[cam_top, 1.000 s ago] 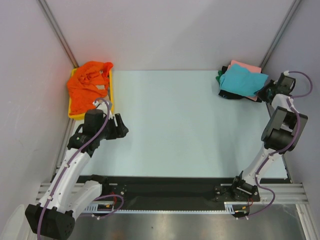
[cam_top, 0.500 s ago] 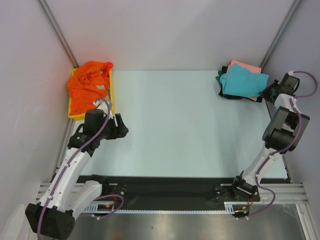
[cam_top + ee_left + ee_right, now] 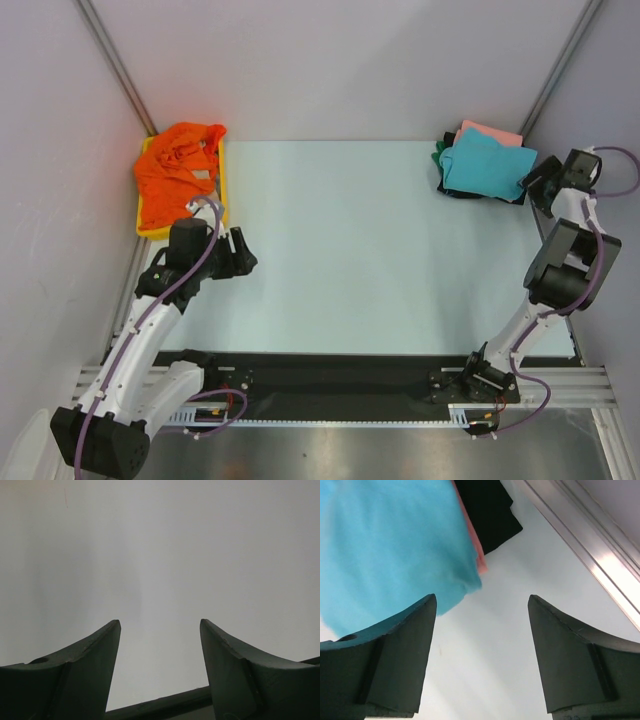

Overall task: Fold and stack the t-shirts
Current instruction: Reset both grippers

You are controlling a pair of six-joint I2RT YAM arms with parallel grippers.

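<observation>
A folded turquoise t-shirt [image 3: 487, 167] tops the stack at the table's far right, over a salmon pink one [image 3: 492, 131], with green [image 3: 439, 154] and black [image 3: 452, 189] cloth showing at the left edge. My right gripper [image 3: 534, 184] stands open just right of the stack, holding nothing. In the right wrist view the turquoise t-shirt [image 3: 390, 545], a salmon edge [image 3: 474, 547] and black cloth [image 3: 487, 510] lie beyond my right gripper [image 3: 482, 607]. A crumpled orange t-shirt [image 3: 176, 172] fills the tray at the far left. My left gripper [image 3: 240, 256] is open and empty near it; in the left wrist view the left gripper [image 3: 160, 622] faces a blank surface.
The yellow tray [image 3: 224, 195] sits in the far left corner against the wall. A metal frame rail [image 3: 580, 540] runs close along the right side of the stack. Grey walls enclose the pale table [image 3: 350, 240] on three sides.
My right gripper has opened and let go of the turquoise t-shirt, drawing back a little to the right. The shirt lies settled on the stack. The left arm has not moved.
</observation>
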